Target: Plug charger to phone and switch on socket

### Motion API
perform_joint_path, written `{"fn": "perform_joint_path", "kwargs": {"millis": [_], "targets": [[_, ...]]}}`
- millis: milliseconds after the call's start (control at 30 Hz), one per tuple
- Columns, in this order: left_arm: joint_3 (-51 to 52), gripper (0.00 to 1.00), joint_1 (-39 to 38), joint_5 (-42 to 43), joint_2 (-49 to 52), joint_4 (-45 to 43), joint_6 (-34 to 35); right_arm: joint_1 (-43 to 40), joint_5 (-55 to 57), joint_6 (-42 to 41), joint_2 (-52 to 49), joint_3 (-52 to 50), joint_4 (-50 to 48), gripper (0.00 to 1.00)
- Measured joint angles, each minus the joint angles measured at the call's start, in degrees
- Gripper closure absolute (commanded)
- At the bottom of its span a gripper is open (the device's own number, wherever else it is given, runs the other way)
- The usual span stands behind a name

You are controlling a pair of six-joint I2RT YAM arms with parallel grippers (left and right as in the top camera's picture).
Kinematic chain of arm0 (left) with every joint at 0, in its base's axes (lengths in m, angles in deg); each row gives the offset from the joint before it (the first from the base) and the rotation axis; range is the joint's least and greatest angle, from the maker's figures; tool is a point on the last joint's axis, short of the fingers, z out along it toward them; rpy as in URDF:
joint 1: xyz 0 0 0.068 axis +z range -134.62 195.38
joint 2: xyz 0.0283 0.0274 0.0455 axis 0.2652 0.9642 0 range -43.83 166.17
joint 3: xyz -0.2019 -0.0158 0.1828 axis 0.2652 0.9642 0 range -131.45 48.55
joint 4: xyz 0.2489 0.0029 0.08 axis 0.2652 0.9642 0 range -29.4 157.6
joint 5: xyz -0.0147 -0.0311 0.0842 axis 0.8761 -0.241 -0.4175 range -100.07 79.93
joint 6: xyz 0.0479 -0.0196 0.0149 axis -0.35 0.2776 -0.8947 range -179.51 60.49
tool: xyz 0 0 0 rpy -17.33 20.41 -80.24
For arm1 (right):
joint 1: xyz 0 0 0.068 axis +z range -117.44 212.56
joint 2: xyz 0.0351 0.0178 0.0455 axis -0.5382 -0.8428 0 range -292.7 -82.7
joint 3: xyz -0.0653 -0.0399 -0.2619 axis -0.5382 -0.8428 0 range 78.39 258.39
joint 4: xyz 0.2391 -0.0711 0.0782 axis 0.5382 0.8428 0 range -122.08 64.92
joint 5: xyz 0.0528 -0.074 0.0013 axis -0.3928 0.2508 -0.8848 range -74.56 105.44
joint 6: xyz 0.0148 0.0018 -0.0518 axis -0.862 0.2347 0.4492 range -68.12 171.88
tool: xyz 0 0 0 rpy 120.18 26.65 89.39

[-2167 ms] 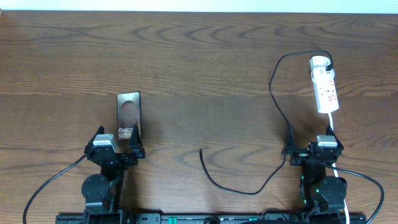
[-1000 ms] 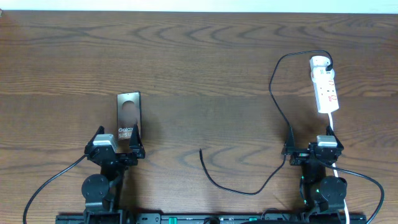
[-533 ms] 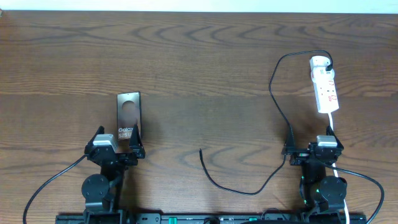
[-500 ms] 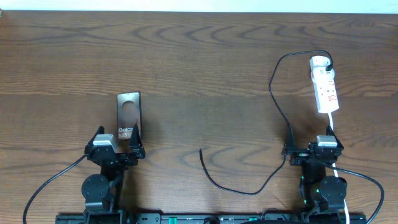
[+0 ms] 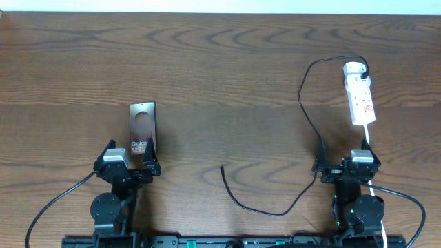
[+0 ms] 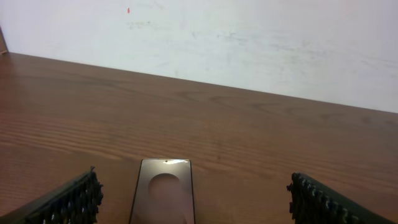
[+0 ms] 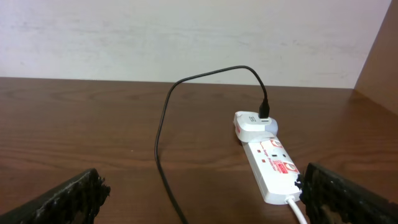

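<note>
Nothing has moved; open table (image 5: 207, 83) separates phone (image 5: 142, 125) from charger (image 5: 275, 213).

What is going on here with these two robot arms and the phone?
Nothing is being handled right now. Both arms sit at the near edge of the table, with the left tool and right tool open and empty. The phone lies flat just ahead of the left tool. The charger is plugged in at the far end of the socket, and its free tip lies loose mid-table, apart from the phone. So the phone isn't plugged in yet.
</note>
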Motion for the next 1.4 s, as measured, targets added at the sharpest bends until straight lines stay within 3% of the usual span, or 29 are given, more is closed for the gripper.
{"fn": "perform_joint_path", "kwargs": {"millis": [1000, 1200, 1400], "targets": [[-0.7, 0.06, 0.0, 0.2, 0.1, 0.7, 2.5, 0.0, 0.0, 0.0, 0.0, 0.0, 0.0, 0.01], [-14.5, 0.06, 0.0, 0.2, 7.9, 14.4, 3.9, 0.0, 0.0, 0.0, 0.0, 0.0, 0.0, 0.01], [-41.6, 0.06, 0.0, 0.2, 30.4, 33.0, 4.4, 0.0, 0.0, 0.0, 0.0, 0.0, 0.0, 0.01]]}}
